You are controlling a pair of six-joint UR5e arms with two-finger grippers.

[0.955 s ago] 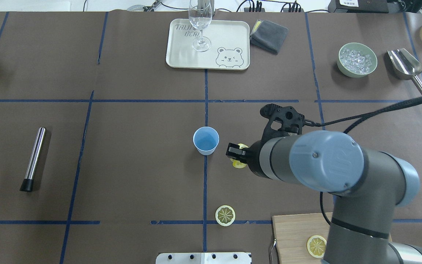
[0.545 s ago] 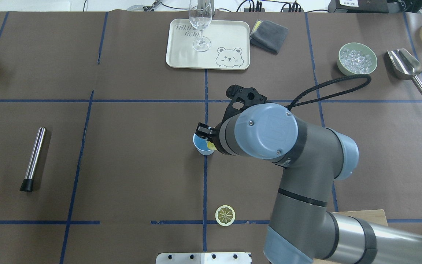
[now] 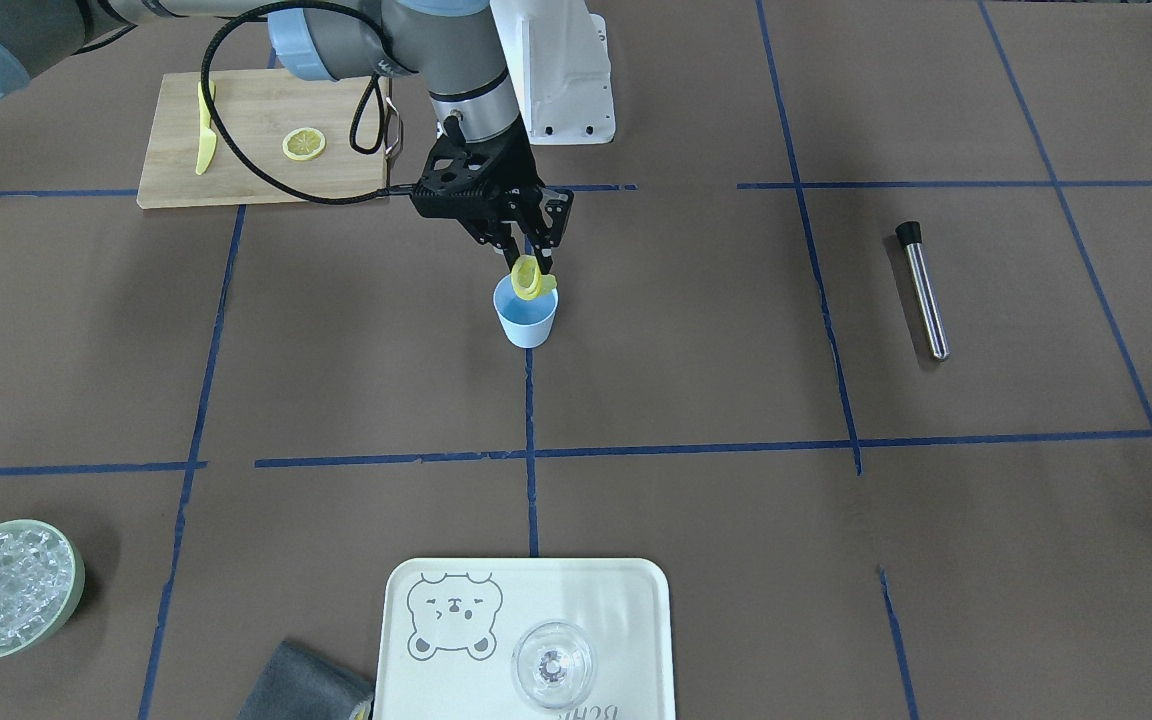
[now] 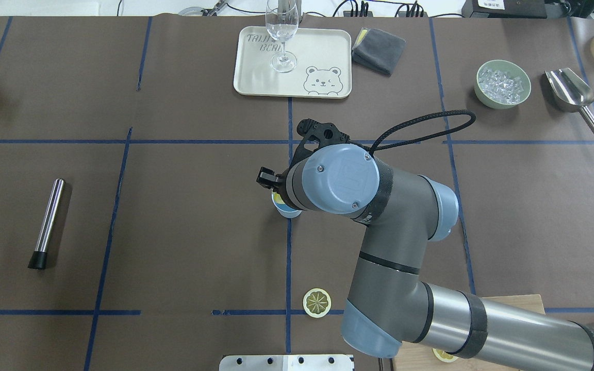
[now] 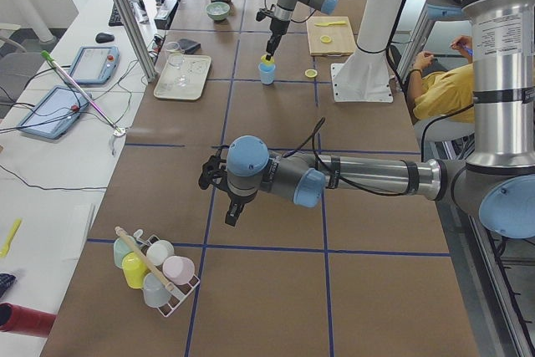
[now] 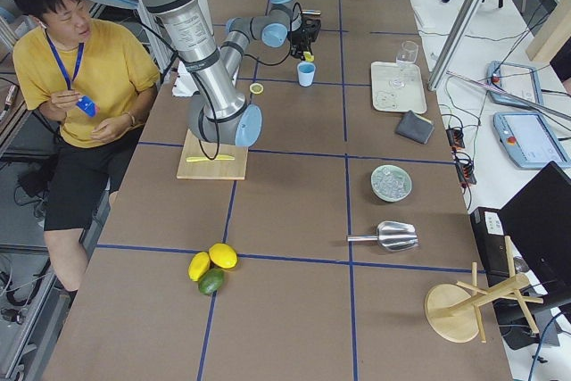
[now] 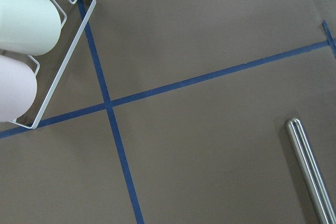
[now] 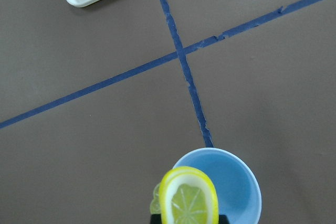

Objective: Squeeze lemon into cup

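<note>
The light-blue cup [image 3: 526, 320] stands upright at the table's centre, on a blue tape line. My right gripper [image 3: 528, 264] hangs just above its rim, pointing down and shut on a yellow lemon slice [image 3: 528, 279] that looks bent between the fingers. In the right wrist view the lemon slice [image 8: 188, 198] overlaps the near edge of the cup [image 8: 239, 184]. From overhead the right arm hides most of the cup [image 4: 287, 212]. My left gripper [image 5: 233, 209] shows only in the exterior left view, low over bare table; I cannot tell if it is open or shut.
Another lemon slice [image 4: 317, 302] lies near the front edge. A cutting board [image 3: 266, 180] holds one more slice and a yellow knife. Farther off are a tray [image 4: 323, 46] with a glass [image 4: 281, 36], an ice bowl [image 4: 502, 84], a scoop [image 4: 570, 91], a steel muddler [image 4: 49, 222] and a cup rack [image 7: 58, 72].
The right arm has swung left with the lemon slice, from just right of the cup to directly above it.
</note>
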